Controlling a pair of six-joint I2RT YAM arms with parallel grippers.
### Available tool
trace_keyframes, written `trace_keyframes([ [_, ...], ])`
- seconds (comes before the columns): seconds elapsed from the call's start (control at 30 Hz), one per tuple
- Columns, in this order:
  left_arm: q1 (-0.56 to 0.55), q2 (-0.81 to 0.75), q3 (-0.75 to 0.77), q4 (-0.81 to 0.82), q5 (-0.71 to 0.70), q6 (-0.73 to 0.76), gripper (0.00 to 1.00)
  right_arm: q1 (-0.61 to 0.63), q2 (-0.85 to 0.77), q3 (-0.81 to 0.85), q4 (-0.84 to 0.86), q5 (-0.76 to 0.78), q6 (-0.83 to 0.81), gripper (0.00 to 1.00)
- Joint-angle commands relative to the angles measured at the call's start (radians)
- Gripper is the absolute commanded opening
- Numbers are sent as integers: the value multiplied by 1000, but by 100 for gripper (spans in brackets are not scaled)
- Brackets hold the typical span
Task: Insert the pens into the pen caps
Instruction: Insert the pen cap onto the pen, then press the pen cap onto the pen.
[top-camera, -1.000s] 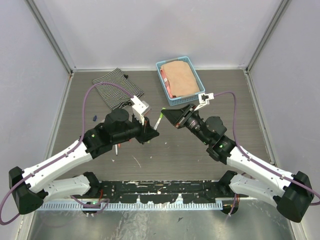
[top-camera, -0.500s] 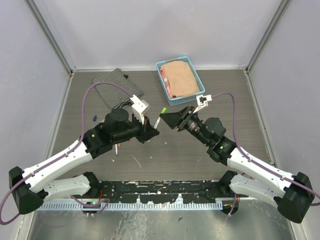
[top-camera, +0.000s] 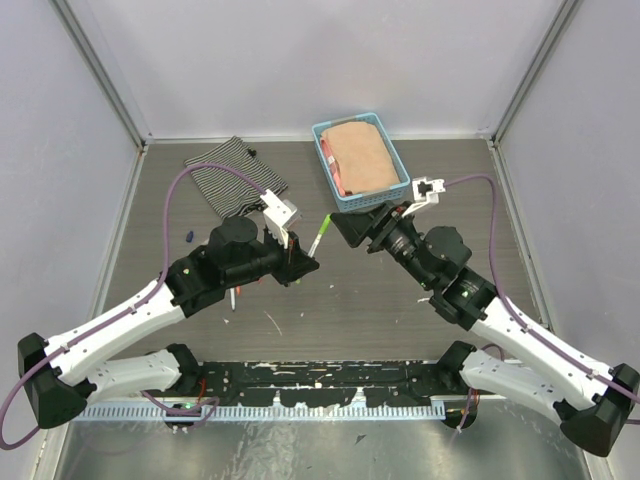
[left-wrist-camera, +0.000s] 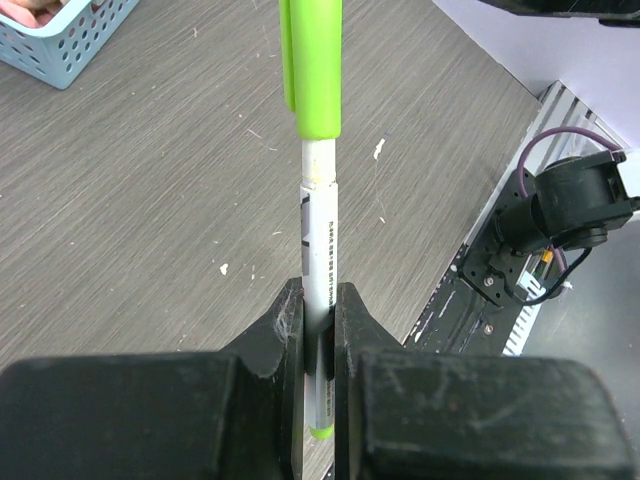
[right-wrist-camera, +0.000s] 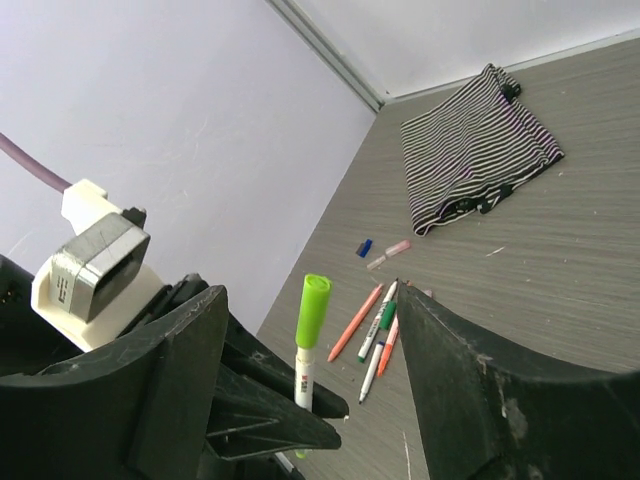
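Our left gripper (left-wrist-camera: 318, 312) is clamped on the lower body of a white pen (left-wrist-camera: 319, 235), one finger pressed to each side. The pen sticks out past the fingertips with its green cap (left-wrist-camera: 312, 70) seated on the far end. From above, the pen leans up and away from the left gripper towards the middle of the table (top-camera: 340, 310).

Our right gripper (top-camera: 337, 224) faces that capped tip from the other side. Its fingers (right-wrist-camera: 175, 385) are spread wide with nothing between them. They do not touch the cap.

Further off, near the left wall, several loose pens (right-wrist-camera: 375, 335) lie close together on the table. A blue cap (right-wrist-camera: 365, 247) and a pale pink cap (right-wrist-camera: 390, 254) lie just beyond them. A striped cloth (right-wrist-camera: 480, 145) sits at the back left. A blue basket (top-camera: 325, 165) holding a peach-coloured cloth (top-camera: 360, 150) stands at the back.
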Motion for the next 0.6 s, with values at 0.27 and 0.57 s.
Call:
trace_keyframes([
  [0.27, -3, -1, 10, 43, 23, 8, 0, 5, 109, 95, 39, -45, 12, 63],
  [0.57, -2, 3, 6, 49, 30, 8, 0, 5, 140, 84, 100, -83, 34, 51],
])
